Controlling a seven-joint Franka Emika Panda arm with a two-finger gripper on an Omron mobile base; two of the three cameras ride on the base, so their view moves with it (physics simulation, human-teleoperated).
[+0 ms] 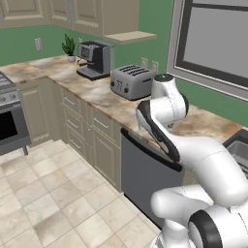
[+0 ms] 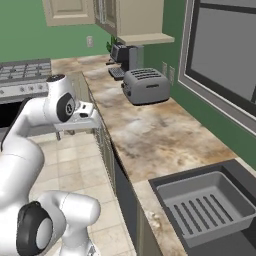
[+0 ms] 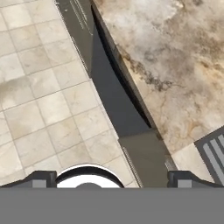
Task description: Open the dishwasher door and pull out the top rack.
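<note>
The dishwasher door point(image 1: 143, 181) is a dark grey panel under the marble counter, standing shut, with its long black bar handle point(image 1: 145, 147) along the top. From above, the hand view looks down on the door point(image 3: 109, 98) and its black top band against the counter edge. My gripper point(image 3: 113, 180) hangs open above the floor in front of the door, its two fingertips point(image 3: 41, 179) wide apart with nothing between them. In the right base view the gripper point(image 2: 77, 126) floats beside the counter front, apart from the door point(image 2: 122, 192). The top rack is hidden behind the shut door.
A silver toaster point(image 1: 131, 81) and a dark coffee machine point(image 1: 94, 59) stand on the counter point(image 2: 150, 135). The ribbed grey sink basin point(image 2: 205, 205) lies to the right of the dishwasher. A stove point(image 1: 9, 116) is at the far left. Tiled floor point(image 1: 53, 203) lies before the cabinets.
</note>
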